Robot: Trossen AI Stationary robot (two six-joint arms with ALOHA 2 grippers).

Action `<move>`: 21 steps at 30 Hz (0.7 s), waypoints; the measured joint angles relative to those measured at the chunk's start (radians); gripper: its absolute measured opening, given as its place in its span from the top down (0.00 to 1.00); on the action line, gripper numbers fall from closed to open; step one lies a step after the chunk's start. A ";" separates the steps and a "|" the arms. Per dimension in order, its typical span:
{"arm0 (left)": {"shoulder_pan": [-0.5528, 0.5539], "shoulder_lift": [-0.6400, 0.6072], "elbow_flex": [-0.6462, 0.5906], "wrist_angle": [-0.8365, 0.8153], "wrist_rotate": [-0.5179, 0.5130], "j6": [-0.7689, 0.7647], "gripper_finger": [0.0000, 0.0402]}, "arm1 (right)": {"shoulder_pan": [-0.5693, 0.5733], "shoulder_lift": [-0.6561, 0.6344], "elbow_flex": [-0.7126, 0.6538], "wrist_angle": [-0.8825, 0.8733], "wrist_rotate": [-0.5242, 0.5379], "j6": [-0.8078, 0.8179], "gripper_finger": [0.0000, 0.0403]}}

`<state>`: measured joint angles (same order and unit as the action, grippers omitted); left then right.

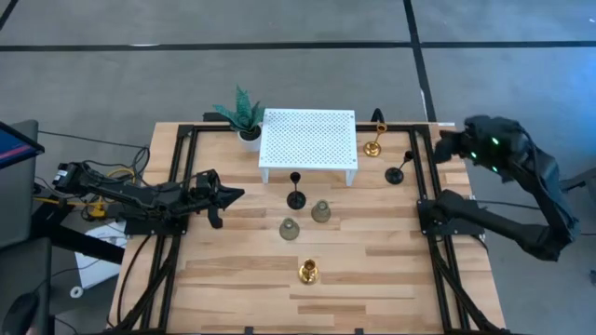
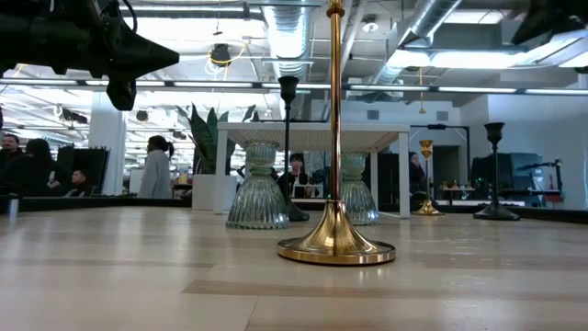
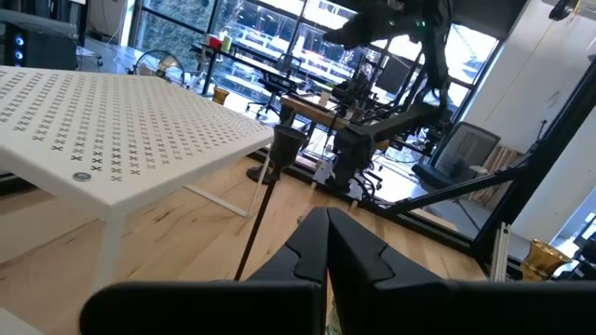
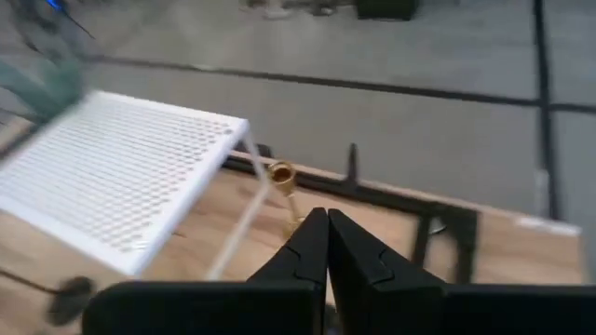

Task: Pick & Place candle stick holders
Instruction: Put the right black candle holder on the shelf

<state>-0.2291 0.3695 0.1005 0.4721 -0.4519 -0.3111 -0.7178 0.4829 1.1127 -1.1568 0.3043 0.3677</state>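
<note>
Six holders stand on their bases on the wooden table. A black stemmed one (image 1: 295,192) is in front of the white platform (image 1: 308,141), another black one (image 1: 396,174) at the right. A gold one (image 1: 372,146) stands beside the platform, another gold one (image 1: 308,271) near the front. Two grey-green glassy ones (image 1: 290,228) (image 1: 320,211) stand mid-table. My left gripper (image 1: 237,194) is shut and empty, left of the black holder (image 3: 279,149). My right gripper (image 1: 445,140) is shut and empty, raised at the far right; its wrist view shows the gold holder (image 4: 282,177) beyond the fingertips.
A small green potted plant (image 1: 244,115) stands at the platform's far left corner. Black metal frame rails (image 1: 182,177) (image 1: 424,186) run along both sides of the table. In the low view people show in the room behind the table.
</note>
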 joint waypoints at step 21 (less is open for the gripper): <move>0.000 0.000 0.000 0.000 -0.027 0.000 0.99 | 0.030 -0.195 -0.333 -0.006 -0.306 0.184 1.00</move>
<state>-0.2287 0.3695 0.1005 0.4719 -0.4786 -0.3111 -0.6882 0.2882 0.7794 -1.1627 -0.0016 0.5516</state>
